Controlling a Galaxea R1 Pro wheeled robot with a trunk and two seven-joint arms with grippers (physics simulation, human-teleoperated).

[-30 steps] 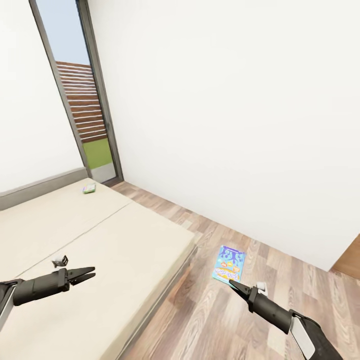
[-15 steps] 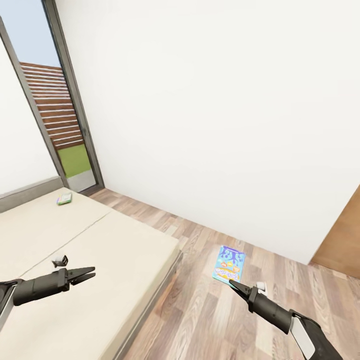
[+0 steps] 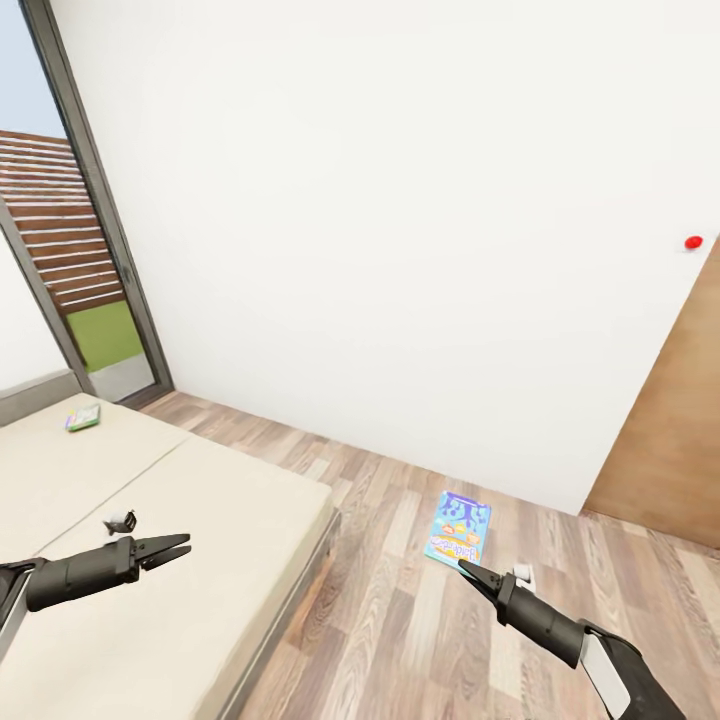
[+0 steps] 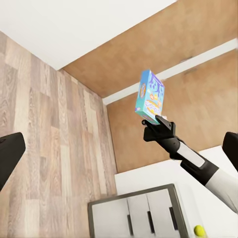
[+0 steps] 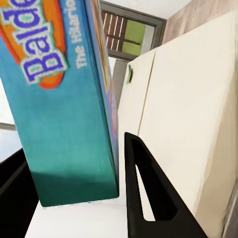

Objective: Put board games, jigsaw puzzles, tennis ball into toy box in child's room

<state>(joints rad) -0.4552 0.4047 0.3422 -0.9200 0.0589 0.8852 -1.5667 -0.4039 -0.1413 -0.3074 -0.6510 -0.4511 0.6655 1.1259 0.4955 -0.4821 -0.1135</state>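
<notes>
Right gripper (image 3: 466, 568) clamping flat blue game box (image 3: 458, 527), glossy cartoon cover, holding it upright over wood-plank floor (image 3: 400, 620) past bed's corner. Left gripper (image 3: 180, 545) hovering over beige mattress (image 3: 200, 560), fingers wide open, gripping nothing. Lying flat near bed's far edge by headboard: small green-white game box (image 3: 82, 417).
</notes>
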